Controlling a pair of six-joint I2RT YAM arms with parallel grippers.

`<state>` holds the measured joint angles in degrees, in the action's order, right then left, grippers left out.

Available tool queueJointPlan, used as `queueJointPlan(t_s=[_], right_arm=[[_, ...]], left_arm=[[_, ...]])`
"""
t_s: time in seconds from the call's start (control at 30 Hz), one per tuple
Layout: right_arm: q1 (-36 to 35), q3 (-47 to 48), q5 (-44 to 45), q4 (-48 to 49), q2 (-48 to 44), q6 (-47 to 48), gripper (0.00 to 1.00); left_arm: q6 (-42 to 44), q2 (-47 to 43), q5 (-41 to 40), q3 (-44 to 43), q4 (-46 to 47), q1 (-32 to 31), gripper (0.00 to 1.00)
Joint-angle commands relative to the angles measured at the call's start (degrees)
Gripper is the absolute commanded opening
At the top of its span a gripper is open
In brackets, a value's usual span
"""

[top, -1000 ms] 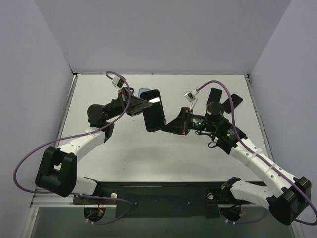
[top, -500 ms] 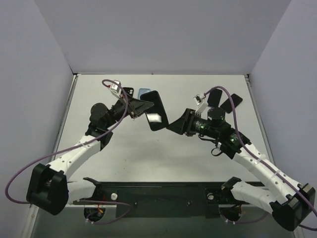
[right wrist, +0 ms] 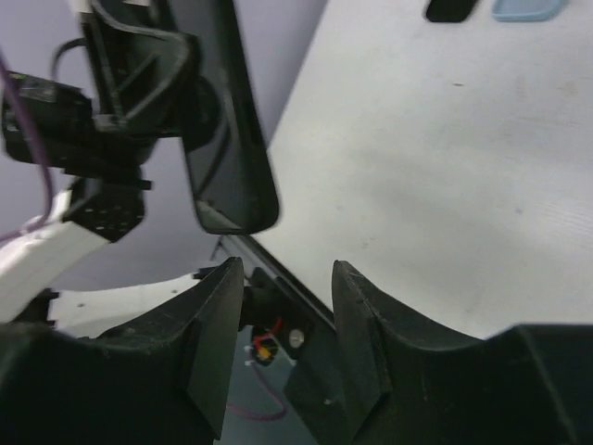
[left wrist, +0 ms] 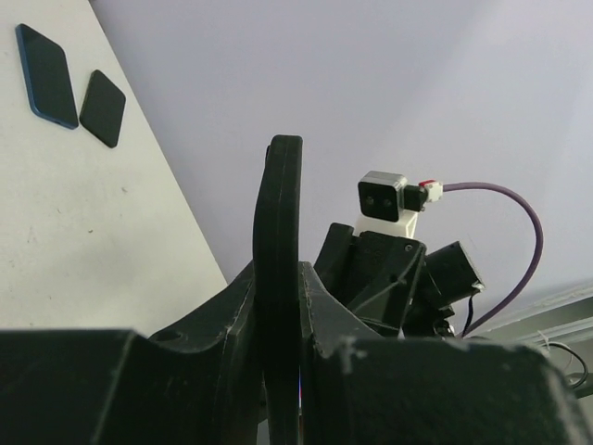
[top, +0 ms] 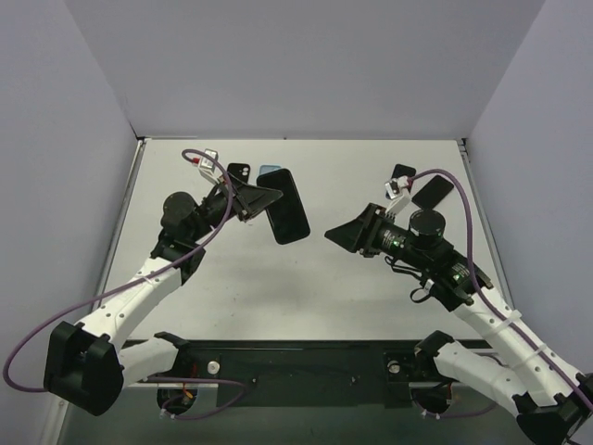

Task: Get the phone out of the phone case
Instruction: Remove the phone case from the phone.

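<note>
My left gripper [top: 263,197] is shut on a black phone [top: 288,208] and holds it above the table at the back centre. I cannot tell whether a case is on it. In the left wrist view the phone [left wrist: 279,232] stands edge-on between the closed jaws of the left gripper [left wrist: 283,311]. My right gripper [top: 333,234] is open and empty, a short way right of the phone and apart from it. In the right wrist view the phone [right wrist: 225,120] hangs ahead of the open right gripper [right wrist: 287,301], beyond its fingertips.
A small black item [top: 239,171] and a light blue item [top: 268,171] lie on the table behind the phone. Two black slabs [top: 433,191] [top: 403,171] lie at the back right. White walls close in the table.
My right gripper has drawn back to the right, away from the phone, and is open. My left gripper still holds the phone and has lowered it slightly.
</note>
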<state>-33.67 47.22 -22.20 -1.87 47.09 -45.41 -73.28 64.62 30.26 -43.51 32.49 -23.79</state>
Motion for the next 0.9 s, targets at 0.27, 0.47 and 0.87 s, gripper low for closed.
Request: queueJointPlan(t_s=[0.27, 0.47, 0.87], right_arm=[[-8.3, 1.6, -3.1, 23.8, 6.4, -13.8, 0.43], [-8.2, 1.5, -0.5, 20.3, 5.2, -12.3, 0.43], [-6.9, 1.3, 0.1, 16.5, 3.8, -10.1, 0.48]], left_arm=[[-5.3, 0.2, 0.0, 1.1, 9.8, 0.2, 0.00], [-6.5, 0.1, -0.1, 1.8, 11.0, 0.3, 0.00], [-9.7, 0.8, 0.0, 2.8, 15.0, 0.3, 0.00]])
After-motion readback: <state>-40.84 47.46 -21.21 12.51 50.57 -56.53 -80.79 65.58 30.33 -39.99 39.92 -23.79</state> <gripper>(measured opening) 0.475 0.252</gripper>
